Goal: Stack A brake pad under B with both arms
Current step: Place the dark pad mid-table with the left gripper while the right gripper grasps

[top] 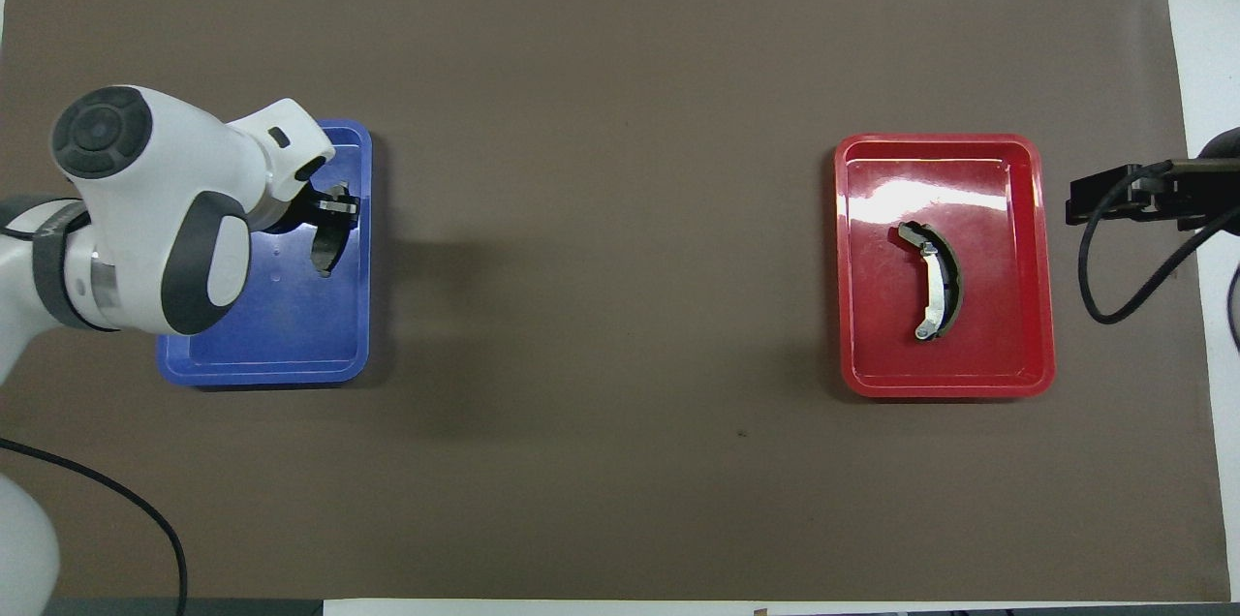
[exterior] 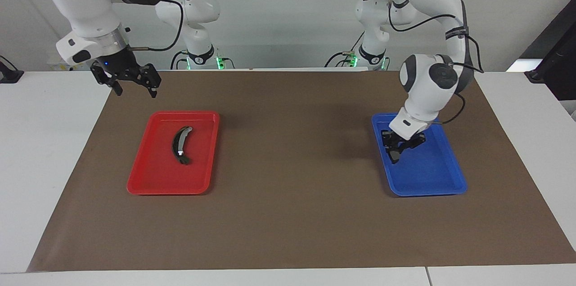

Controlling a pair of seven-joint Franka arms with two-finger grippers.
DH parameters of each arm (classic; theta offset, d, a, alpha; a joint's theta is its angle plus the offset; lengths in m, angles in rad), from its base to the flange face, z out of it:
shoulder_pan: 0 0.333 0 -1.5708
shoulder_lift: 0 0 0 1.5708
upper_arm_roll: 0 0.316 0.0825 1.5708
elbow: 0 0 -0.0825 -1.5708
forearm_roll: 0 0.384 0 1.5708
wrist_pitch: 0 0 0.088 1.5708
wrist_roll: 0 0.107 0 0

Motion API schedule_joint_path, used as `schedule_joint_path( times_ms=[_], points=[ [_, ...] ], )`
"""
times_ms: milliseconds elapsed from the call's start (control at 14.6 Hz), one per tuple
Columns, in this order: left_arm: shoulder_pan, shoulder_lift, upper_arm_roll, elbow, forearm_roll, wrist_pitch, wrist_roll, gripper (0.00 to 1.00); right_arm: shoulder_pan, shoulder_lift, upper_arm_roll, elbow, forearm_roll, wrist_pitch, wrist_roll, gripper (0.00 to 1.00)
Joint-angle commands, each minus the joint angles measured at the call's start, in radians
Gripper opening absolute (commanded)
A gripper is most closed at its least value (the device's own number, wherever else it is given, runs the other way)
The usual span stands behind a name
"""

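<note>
The A brake pad (exterior: 394,156) (top: 324,254), short and dark grey, is in the air above the blue tray (exterior: 432,178) (top: 281,345) at the left arm's end of the table. My left gripper (exterior: 398,145) (top: 335,209) is raised above that tray and shut on the pad's upper end; the pad is held on edge. B (exterior: 180,144) (top: 936,282), the long crescent pad with a pale inner band, lies flat in the red tray (exterior: 148,178) (top: 1027,238). My right gripper (exterior: 135,90) (top: 1090,198) hangs open and empty in the air beside the red tray, over the mat's edge.
A brown mat (exterior: 292,196) (top: 601,209) covers most of the white table; both trays sit on it, far apart, with bare mat between them. A black cable (top: 1133,277) hangs from the right arm.
</note>
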Motion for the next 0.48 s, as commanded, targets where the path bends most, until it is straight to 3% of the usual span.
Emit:
schedule_joint_path(
  times_ms=[0,411],
  points=[
    [-0.121,0.007,0.012,0.002,0.004,0.056,-0.117,0.02,-0.003,-0.015,0.002,-0.167,0.026,0.15,-0.025,0.99],
    [-0.29,0.111,0.01,0.025,0.004,0.188,-0.326,0.02,-0.003,0.077,0.002,-0.454,0.058,0.59,-0.025,0.99]
  ],
)
